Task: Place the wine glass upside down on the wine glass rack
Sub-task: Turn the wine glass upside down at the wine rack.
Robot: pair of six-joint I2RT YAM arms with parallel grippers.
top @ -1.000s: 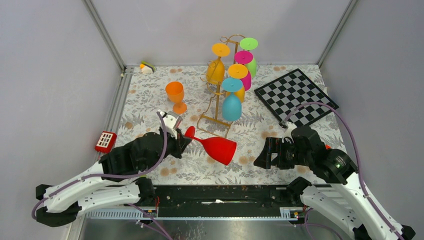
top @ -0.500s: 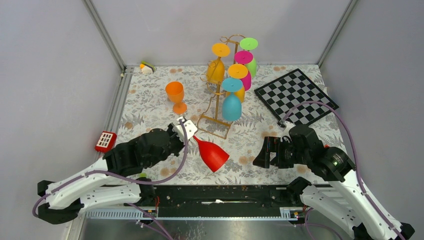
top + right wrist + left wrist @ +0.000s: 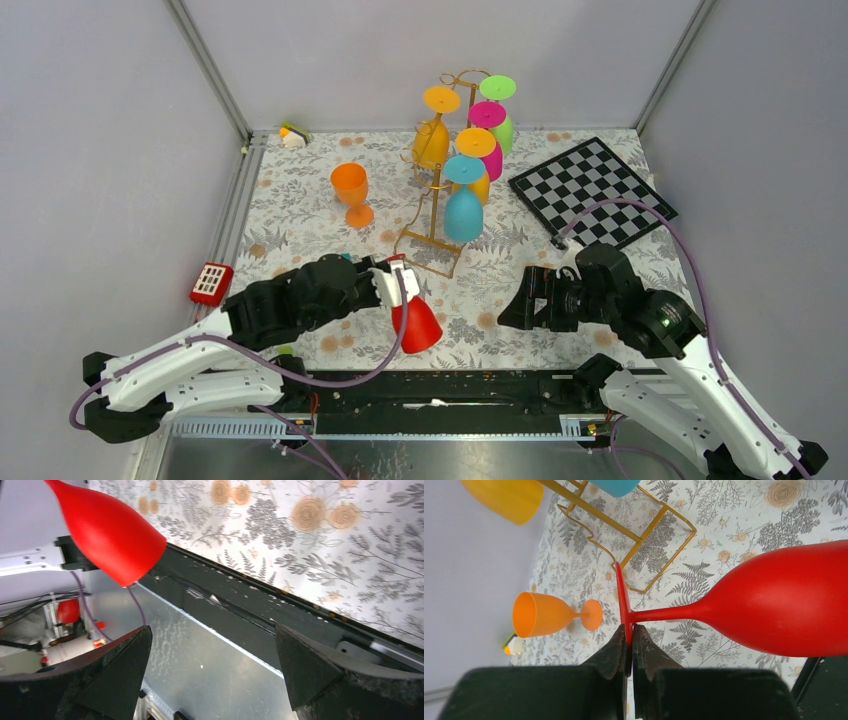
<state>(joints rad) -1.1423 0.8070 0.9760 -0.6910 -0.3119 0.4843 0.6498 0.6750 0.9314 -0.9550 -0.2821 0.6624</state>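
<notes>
The red wine glass point(image 3: 416, 322) hangs above the near part of the table, bowl pointing at the near edge. My left gripper point(image 3: 398, 276) is shut on its foot. In the left wrist view the thin foot disc point(image 3: 622, 597) sits edge-on between the closed fingertips of the left gripper point(image 3: 630, 632), and the bowl point(image 3: 789, 600) stretches right. The gold wine glass rack point(image 3: 432, 218) stands just behind, its wire base point(image 3: 644, 535) close by. My right gripper point(image 3: 512, 306) is open and empty, to the right of the glass; the bowl point(image 3: 107, 530) hangs left of the right gripper point(image 3: 212, 637).
Several coloured glasses point(image 3: 463, 195) hang upside down on the rack. An orange glass point(image 3: 350, 190) stands upright left of it. A checkerboard point(image 3: 590, 190) lies at the back right. A red box point(image 3: 212, 283) sits at the left edge and a small toy point(image 3: 293, 134) at the back.
My left gripper turned, swinging the red glass from lying sideways with its bowl to the right to bowl toward the near edge. The right gripper crept slightly left.
</notes>
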